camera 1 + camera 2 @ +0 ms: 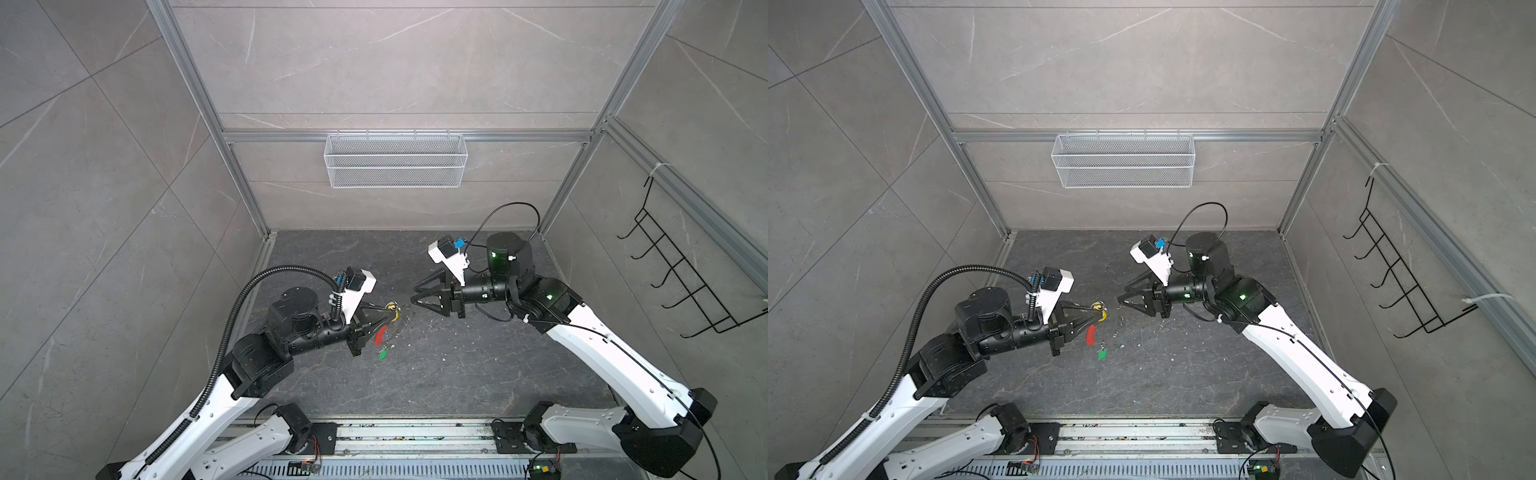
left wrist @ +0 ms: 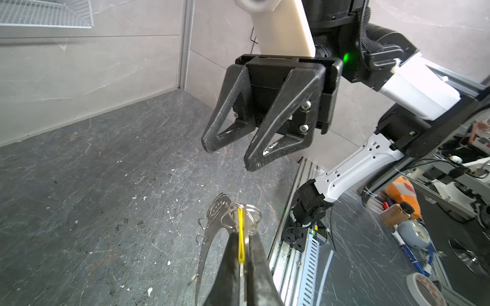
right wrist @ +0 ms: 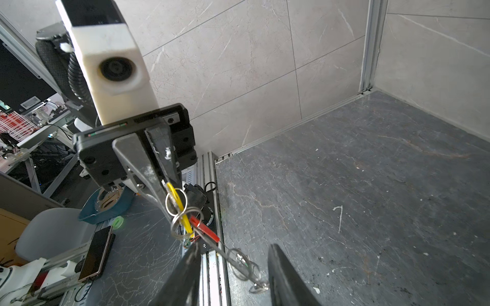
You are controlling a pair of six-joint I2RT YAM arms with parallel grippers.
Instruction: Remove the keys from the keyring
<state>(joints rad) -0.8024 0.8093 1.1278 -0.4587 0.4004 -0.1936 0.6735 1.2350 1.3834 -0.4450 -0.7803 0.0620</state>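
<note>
Keys (image 3: 177, 204): small silver metal, yellow oblong plastic tag (image 2: 241, 238) pinched in left claw (image 2: 242, 237), pressed together | thin grey wire keyring with red sleeve (image 3: 204, 228) and green tag (image 1: 382, 354) hang beneath | right claw (image 1: 413, 294) spread, empty, facing them from right

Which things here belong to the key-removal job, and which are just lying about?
Job: keyring with red sleeve; yellow-tagged key, pinched in the shut left gripper; green-tagged key; open right gripper nearby.
Bystanders: white mesh basket; black wire hook rack.
</note>
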